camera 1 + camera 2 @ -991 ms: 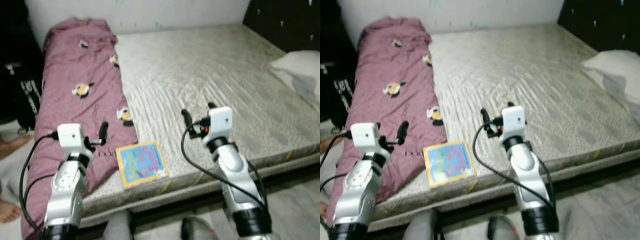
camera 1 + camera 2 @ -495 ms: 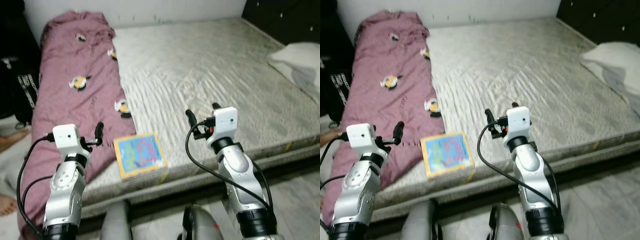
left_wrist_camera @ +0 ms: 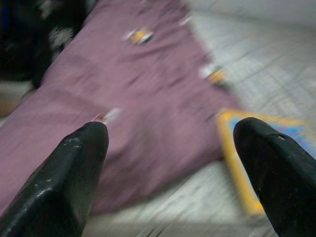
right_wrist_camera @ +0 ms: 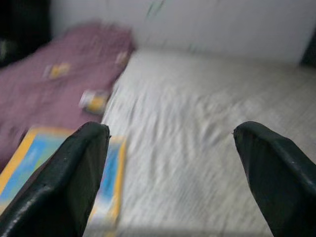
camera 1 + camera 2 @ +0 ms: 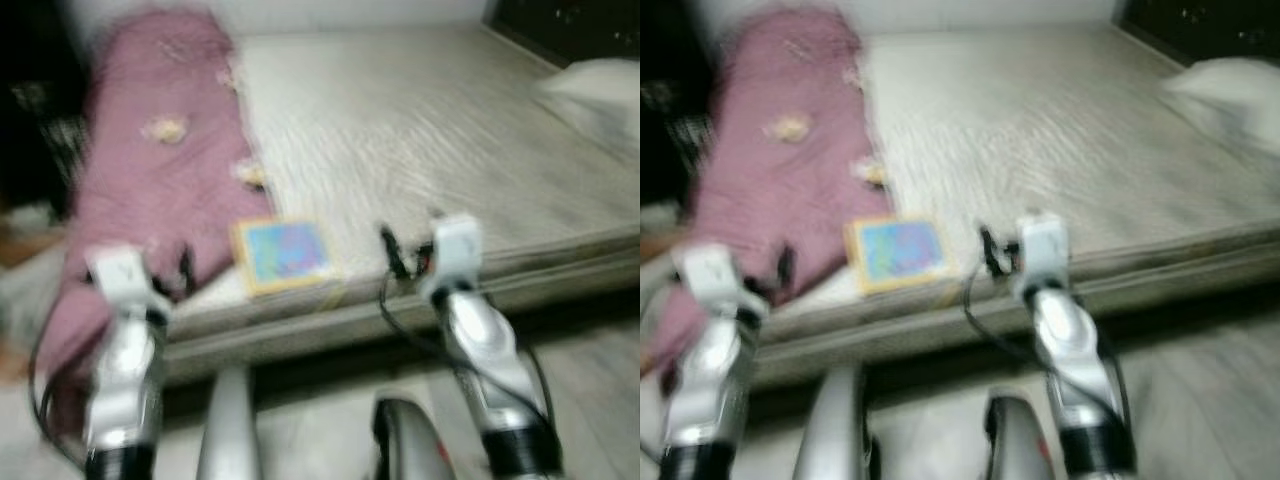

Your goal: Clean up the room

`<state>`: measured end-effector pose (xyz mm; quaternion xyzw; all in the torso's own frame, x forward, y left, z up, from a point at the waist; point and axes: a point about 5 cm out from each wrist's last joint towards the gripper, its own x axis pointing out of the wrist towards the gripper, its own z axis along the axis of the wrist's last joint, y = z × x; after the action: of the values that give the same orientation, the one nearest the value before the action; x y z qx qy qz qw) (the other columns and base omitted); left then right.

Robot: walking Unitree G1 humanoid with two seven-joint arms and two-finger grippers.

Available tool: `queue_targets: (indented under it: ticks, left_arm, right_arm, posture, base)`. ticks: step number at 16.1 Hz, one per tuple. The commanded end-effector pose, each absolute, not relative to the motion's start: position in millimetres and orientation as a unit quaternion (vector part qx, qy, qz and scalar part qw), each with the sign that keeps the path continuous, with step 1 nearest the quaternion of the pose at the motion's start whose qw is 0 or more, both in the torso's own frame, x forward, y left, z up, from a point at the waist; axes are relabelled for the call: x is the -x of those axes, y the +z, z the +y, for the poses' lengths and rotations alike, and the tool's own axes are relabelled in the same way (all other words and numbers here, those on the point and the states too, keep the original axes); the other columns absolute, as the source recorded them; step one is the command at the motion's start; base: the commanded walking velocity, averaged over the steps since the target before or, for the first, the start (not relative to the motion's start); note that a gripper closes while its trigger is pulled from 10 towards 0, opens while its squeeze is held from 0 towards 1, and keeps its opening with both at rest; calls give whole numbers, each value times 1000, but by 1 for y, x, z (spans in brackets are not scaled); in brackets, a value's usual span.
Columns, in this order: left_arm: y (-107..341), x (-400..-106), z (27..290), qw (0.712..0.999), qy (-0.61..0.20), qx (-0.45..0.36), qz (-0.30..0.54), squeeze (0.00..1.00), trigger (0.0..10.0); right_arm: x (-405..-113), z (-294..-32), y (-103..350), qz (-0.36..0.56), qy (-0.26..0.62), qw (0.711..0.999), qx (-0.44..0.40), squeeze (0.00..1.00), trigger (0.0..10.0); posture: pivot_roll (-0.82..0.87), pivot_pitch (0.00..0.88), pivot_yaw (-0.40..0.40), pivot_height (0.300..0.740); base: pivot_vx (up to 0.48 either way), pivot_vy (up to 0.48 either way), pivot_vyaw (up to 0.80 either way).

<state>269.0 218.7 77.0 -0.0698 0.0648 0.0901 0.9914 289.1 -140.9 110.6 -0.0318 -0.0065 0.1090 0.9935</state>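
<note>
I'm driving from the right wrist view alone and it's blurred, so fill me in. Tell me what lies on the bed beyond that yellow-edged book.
Observer: A mauve blanket with small yellow motifs lies along the left side of the mattress, next to the picture book.
Operator: Report the far right side.
Observer: A white pillow sits at the mattress's right edge.
Operator: Give me the left gripper.
Observer: The left gripper is open, held over the blanket's near end with the book to its right.
Operator: And mine?
Observer: The right gripper is open too, held at the mattress's near edge, right of the book.
</note>
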Motion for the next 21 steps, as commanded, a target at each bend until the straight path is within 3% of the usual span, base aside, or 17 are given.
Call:
queue_targets:
  ticks: [1,6,10,15,17,21]
  left_arm:
    - [89,-276,225,992,102,60,44,0,10000]
    - [92,-287,229,990,112,73,45,0,10000]
    - [89,-300,221,991,90,80,65,0,10000]
    - [87,-301,219,990,87,82,69,0,10000]
    - [80,-314,209,989,59,94,96,0,10000]
    - [82,-333,201,987,41,118,98,0,10000]
  right_arm:
    - [-294,-135,123,-29,119,992,32,0,10000]
    - [-292,-137,124,-31,117,992,30,0,10000]
    - [-279,-148,131,-35,108,993,38,0,10000]
    - [-277,-149,132,-35,108,993,39,0,10000]
    - [-238,-176,134,-13,73,995,67,0,10000]
    - [-212,-184,142,7,51,996,78,0,10000]
  posture:
    - [-43,56,-11,581]
    - [-57,77,-14,576]
    - [-91,107,-11,522]
    - [-94,111,-10,522]
    - [-166,211,3,522]
    - [-215,256,-9,522]
  base:
    - [0,0,0]
    - [0,0,0]
    - [0,0,0]
    - [0,0,0]
    - [0,0,0]
    - [0,0,0]
